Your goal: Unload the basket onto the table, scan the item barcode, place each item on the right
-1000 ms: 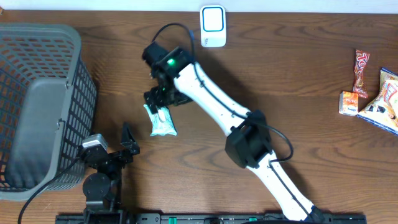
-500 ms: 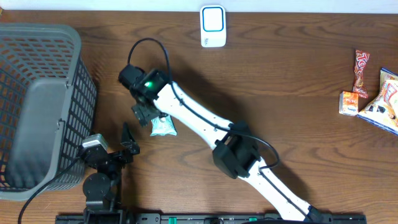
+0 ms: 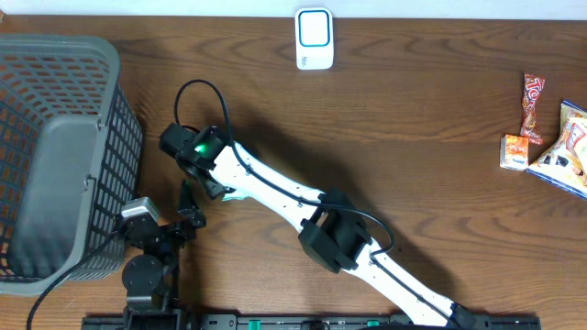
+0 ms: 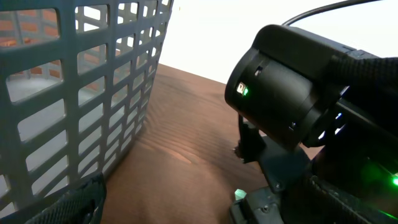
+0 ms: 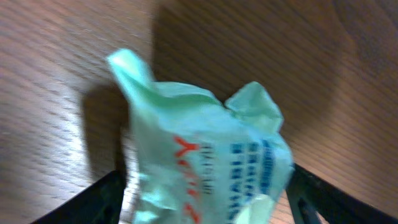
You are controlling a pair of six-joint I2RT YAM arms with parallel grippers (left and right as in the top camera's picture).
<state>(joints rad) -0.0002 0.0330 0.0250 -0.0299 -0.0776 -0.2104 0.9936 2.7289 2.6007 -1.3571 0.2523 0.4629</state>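
The pale green packet point(image 5: 205, 168), crumpled and printed with red and blue lettering, sat between the two dark fingers point(image 5: 102, 199) of the right gripper point(image 5: 208, 202) just above the wooden table point(image 3: 413, 119), casting a shadow at its 9 o'clock; whether the fingers pressed it or merely flanked it could not be told; from overhead the packet was hidden beneath the right arm's wrist, toward 8 o'clock from the table's centre; the left gripper point(image 3: 188, 206) lay just at that wrist's 6 o'clock, its jaws spread wide and empty; the grey mesh basket point(image 3: 124, 137) stood at 9 o'clock of both; the white scanner point(image 3: 314, 38) rested well apart at the table's 12 o'clock edge; a red snack stick point(image 3: 532, 105), a small orange box point(image 3: 515, 152) and a snack bag point(image 3: 569, 151) clustered at 3 o'clock.
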